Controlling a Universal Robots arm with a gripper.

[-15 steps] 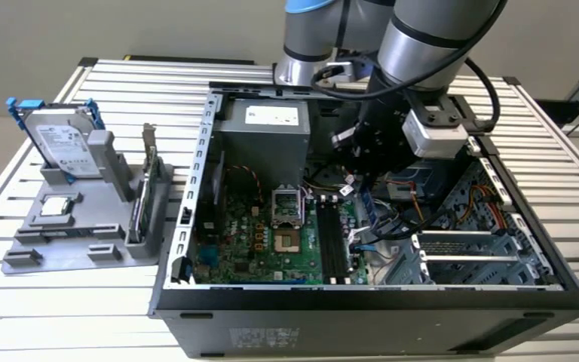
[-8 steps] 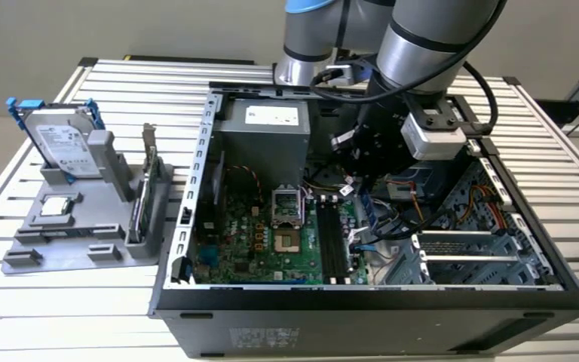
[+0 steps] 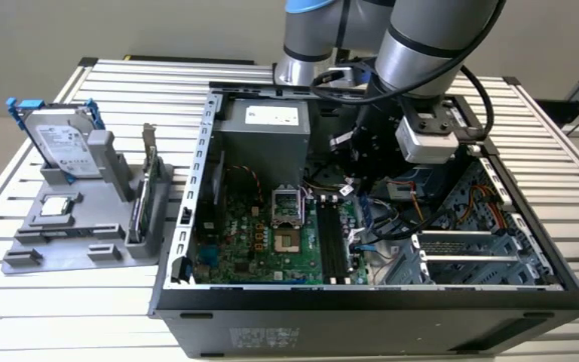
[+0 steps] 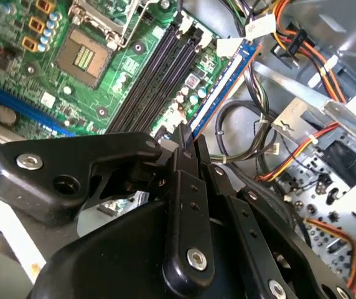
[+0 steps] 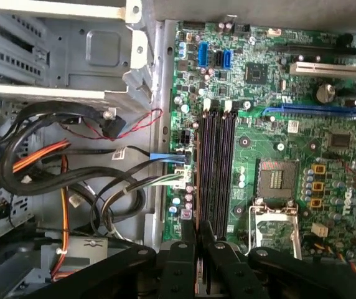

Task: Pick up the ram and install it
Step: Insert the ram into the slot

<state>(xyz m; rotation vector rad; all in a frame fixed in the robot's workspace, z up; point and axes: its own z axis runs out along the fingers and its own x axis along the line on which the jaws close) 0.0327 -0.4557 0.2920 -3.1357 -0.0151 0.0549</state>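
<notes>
- Reaching down into the open computer case [image 3: 370,302], the hand [image 4: 189,144] has its fingers pinched on the thin ram [image 4: 221,87].
- Ram stands on edge at the green board's [image 5: 271,124] black slots [image 5: 218,168], at 1 o'clock of them in the exterior view.

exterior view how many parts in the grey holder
3: the hard drive upright at its back, a square chip flat before it, a card on edge toward the exterior view's right; others may be hidden.
</notes>
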